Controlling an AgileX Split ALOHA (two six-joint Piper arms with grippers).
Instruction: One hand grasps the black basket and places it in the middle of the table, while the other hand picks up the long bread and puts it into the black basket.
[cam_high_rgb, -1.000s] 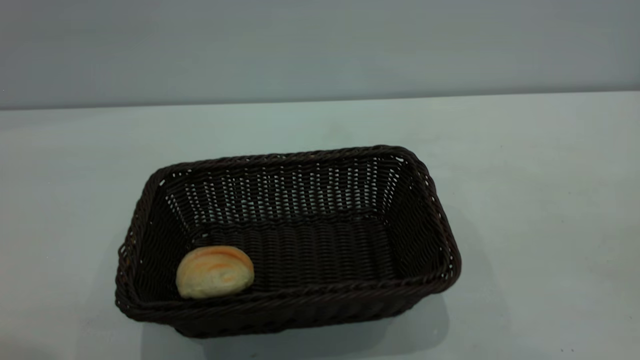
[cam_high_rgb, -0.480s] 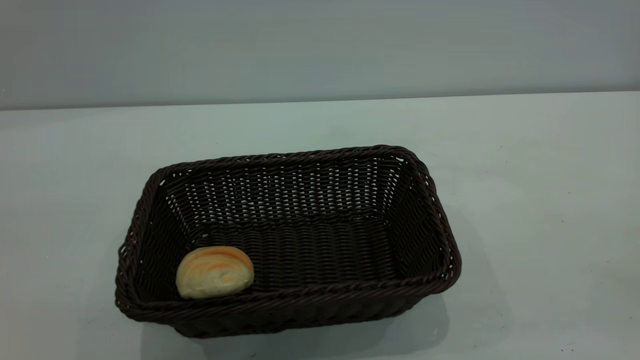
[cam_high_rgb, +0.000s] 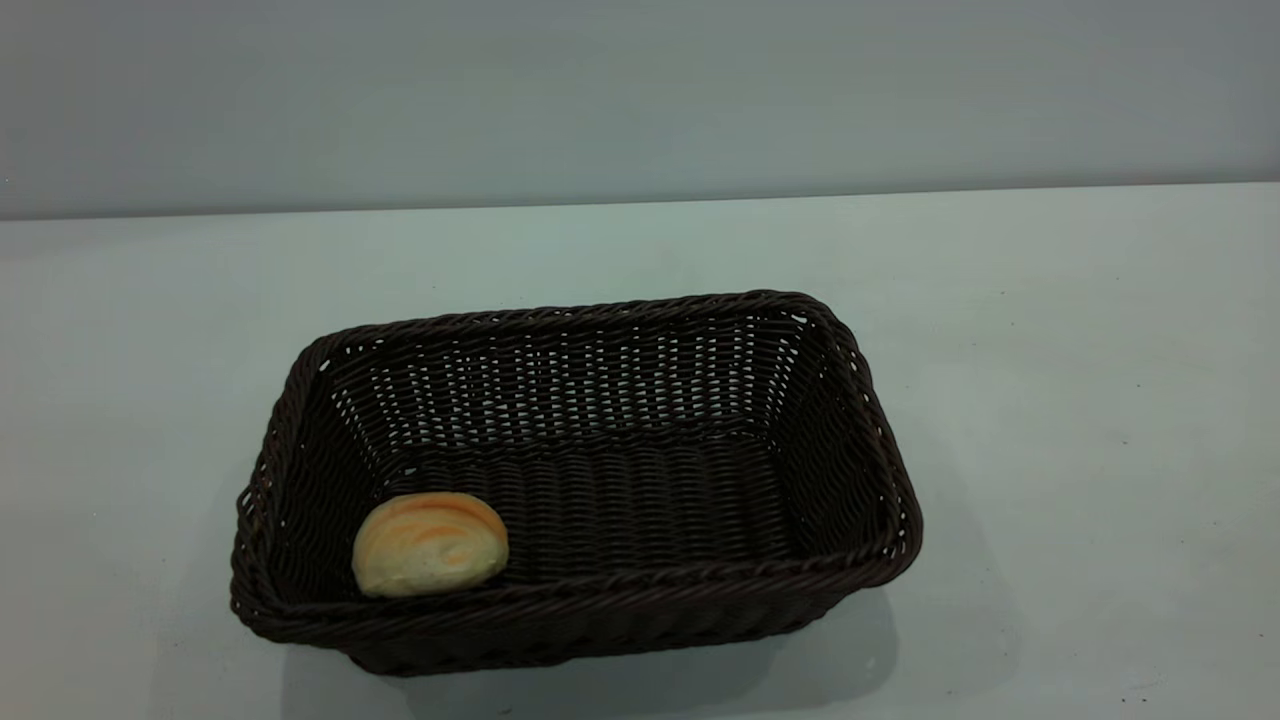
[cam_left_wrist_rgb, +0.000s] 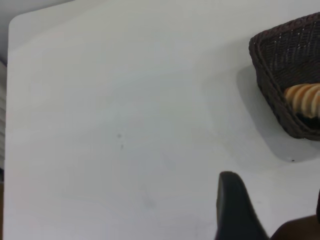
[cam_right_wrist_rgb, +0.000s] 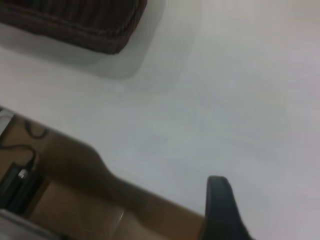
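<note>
The black basket (cam_high_rgb: 600, 585) stands on the table (cam_high_rgb: 1050, 400), near its middle. Inside it, the long bread (cam_high_rgb: 430, 543) rests against the front left corner, seen end-on. Neither arm appears in the exterior view. In the left wrist view the left gripper (cam_left_wrist_rgb: 274, 189) hovers over bare table, open and holding nothing, well away from the basket's (cam_left_wrist_rgb: 280, 65) end, where the bread (cam_left_wrist_rgb: 304, 99) shows its ridges. One dark finger (cam_right_wrist_rgb: 220, 205) of the right gripper (cam_right_wrist_rgb: 267, 200) shows above the table's edge, with nothing beside it and the basket's corner (cam_right_wrist_rgb: 85, 20) far off.
A grey wall runs behind the table. In the right wrist view the table edge drops to a brown floor with dark cables (cam_right_wrist_rgb: 20, 180). In the left wrist view a rounded table corner (cam_left_wrist_rgb: 17, 22) shows.
</note>
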